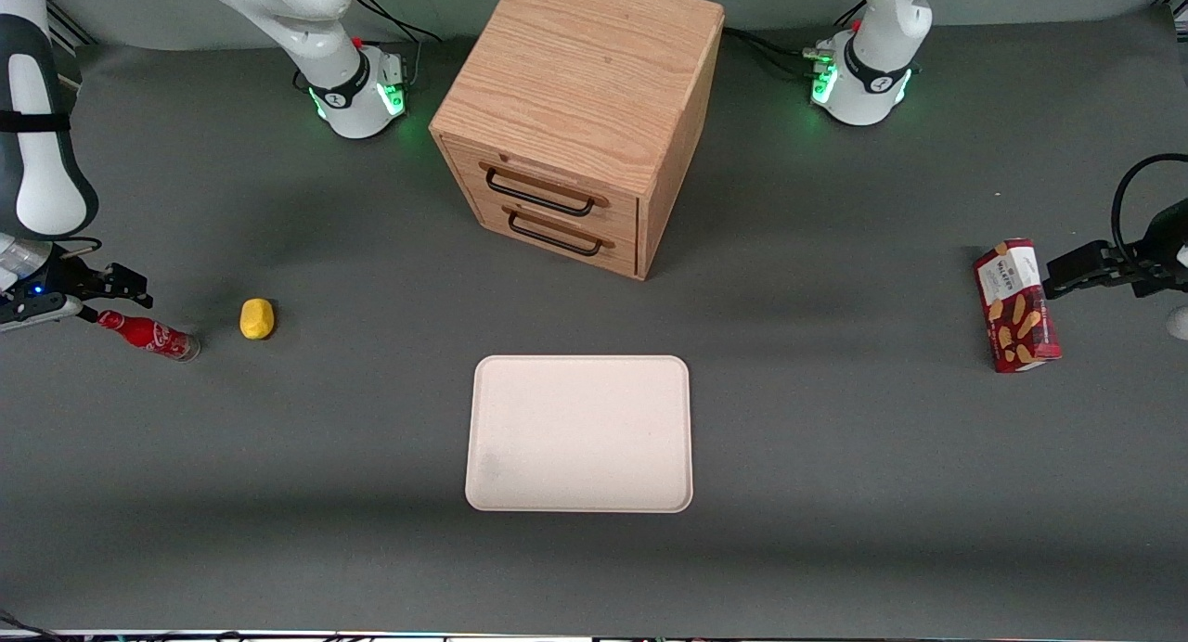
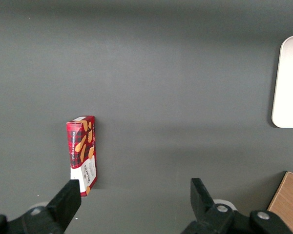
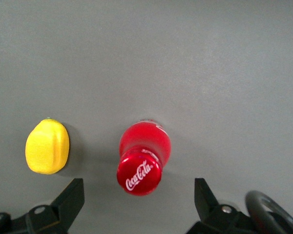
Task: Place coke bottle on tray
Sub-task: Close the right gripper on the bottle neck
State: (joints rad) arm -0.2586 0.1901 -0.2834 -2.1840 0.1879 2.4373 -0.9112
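Note:
The coke bottle (image 1: 150, 335) is a small red bottle standing upright on the grey table, toward the working arm's end, with its red cap pointing at my gripper (image 1: 111, 299). In the right wrist view the bottle (image 3: 144, 141) is seen end-on, and its cap with the white script logo sits between my gripper's (image 3: 138, 187) wide-open fingertips without touching either. The cream-white tray (image 1: 580, 433) lies flat mid-table, nearer the front camera than the cabinet, with nothing on it. Its edge also shows in the left wrist view (image 2: 289, 83).
A yellow lemon (image 1: 257, 318) lies beside the bottle, on the tray's side of it; it also shows in the right wrist view (image 3: 47, 146). A wooden two-drawer cabinet (image 1: 575, 113) stands mid-table. A red snack box (image 1: 1016, 305) lies toward the parked arm's end.

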